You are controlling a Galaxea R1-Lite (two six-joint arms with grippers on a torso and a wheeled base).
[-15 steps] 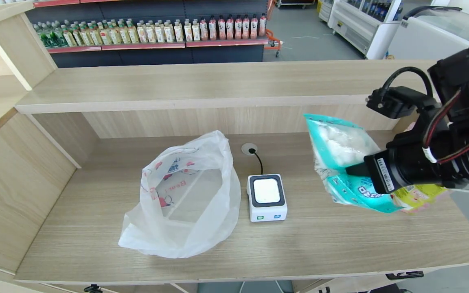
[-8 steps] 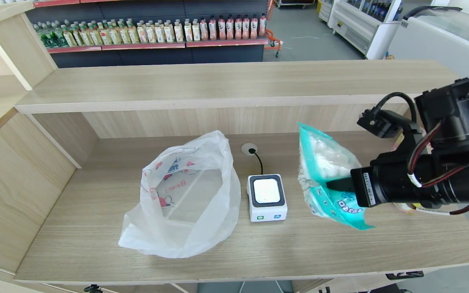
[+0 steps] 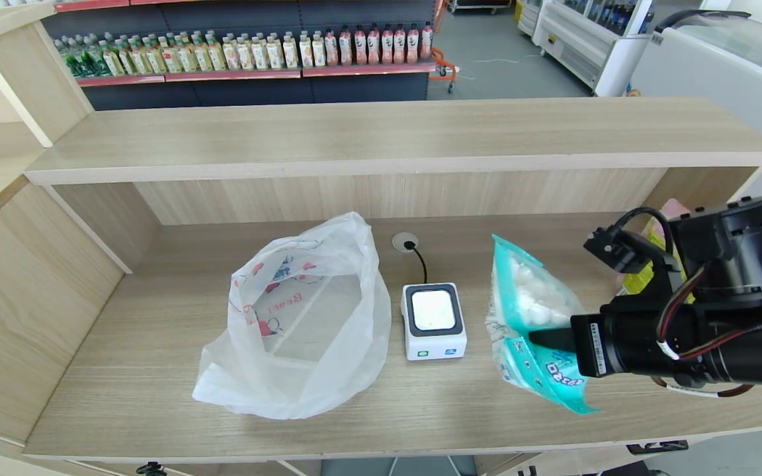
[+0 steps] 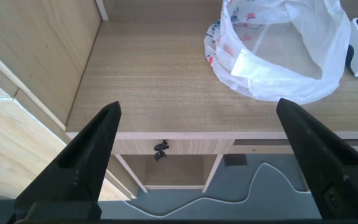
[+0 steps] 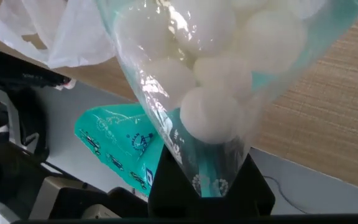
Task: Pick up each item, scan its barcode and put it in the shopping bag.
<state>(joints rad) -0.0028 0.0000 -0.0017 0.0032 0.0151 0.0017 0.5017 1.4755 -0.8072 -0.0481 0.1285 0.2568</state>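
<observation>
Teal pouch [image 3: 532, 317] of white balls, over the counter's [image 3: 156, 396] right end, just right of scanner [image 3: 432, 320]; right gripper [image 3: 540, 337] jaws clamped on it. Bag [image 3: 301, 317] mid-counter. Left gripper [image 4: 199, 109] off front-left edge, jaws wide, nothing held.

This is a shop, seen from behind the till. Across the aisle a shelf [image 3: 255, 74] carries rows of drink bottles [image 3: 242, 51], with glass-topped freezers [image 3: 589, 39] beside it. On the wooden checkout counter [image 3: 143, 377] sit a barcode scanner [image 3: 432, 321] and an open plastic shopping bag [image 3: 328, 357].
</observation>
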